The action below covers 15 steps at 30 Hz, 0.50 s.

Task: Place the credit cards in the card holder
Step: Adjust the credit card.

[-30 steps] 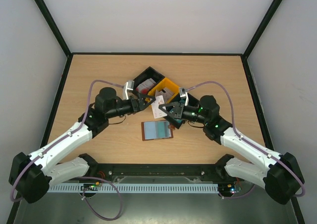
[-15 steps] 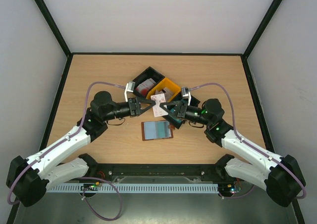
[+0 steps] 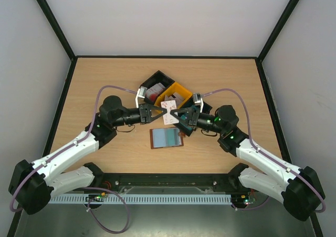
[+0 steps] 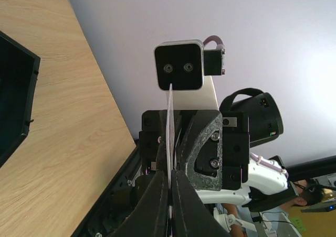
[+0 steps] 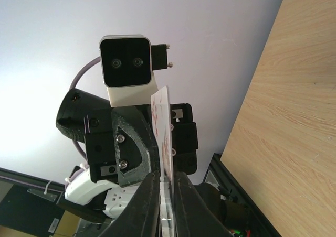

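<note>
A white credit card (image 3: 168,112) with red marks hangs upright above the table between both grippers. My left gripper (image 3: 161,111) is shut on one edge of it; the left wrist view shows the card (image 4: 169,121) edge-on, pinched between the fingertips (image 4: 171,175). My right gripper (image 3: 177,116) has the opposite edge between its jaws. In the right wrist view the card (image 5: 164,121) stands between closely set fingers (image 5: 167,176), a thin gap showing beside one. The card holder (image 3: 167,138) lies open on the table just below, brown-edged with pale grey-blue pockets.
A black bin (image 3: 157,81) and a yellow bin (image 3: 177,89) sit behind the grippers, the black one holding more cards (image 3: 152,93). The black bin's corner (image 4: 16,90) shows in the left wrist view. Black frame walls edge the wooden table (image 3: 105,74).
My left gripper, already at the card, closed on it. My right gripper stayed at the card; its jaws seem slightly looser.
</note>
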Each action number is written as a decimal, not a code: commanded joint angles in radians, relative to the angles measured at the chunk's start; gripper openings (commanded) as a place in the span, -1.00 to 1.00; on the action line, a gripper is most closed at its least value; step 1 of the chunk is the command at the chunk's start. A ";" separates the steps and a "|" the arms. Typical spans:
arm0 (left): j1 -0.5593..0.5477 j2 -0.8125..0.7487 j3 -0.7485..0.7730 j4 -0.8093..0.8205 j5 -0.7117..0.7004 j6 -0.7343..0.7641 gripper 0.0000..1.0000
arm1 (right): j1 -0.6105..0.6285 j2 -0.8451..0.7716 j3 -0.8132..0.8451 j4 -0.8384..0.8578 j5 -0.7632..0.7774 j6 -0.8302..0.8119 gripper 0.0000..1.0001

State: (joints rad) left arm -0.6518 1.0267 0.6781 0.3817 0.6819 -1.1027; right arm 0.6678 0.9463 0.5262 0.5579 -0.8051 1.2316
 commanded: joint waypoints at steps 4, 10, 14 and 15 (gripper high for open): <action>-0.005 0.010 0.008 -0.013 -0.007 0.020 -0.95 | 0.006 -0.044 -0.007 -0.029 0.040 -0.038 -0.76; -0.005 0.014 0.006 -0.063 -0.032 0.061 -0.95 | 0.006 -0.057 -0.040 -0.029 0.077 -0.053 -0.96; -0.005 0.010 0.018 -0.227 -0.130 0.150 -0.17 | 0.006 -0.071 -0.049 -0.156 0.154 -0.128 -0.96; -0.005 0.008 0.015 -0.274 -0.162 0.174 -0.01 | 0.006 -0.074 -0.057 -0.204 0.174 -0.153 -0.96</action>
State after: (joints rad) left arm -0.6579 1.0359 0.6788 0.2836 0.6296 -1.0302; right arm 0.6701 0.8982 0.4900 0.4812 -0.7197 1.1706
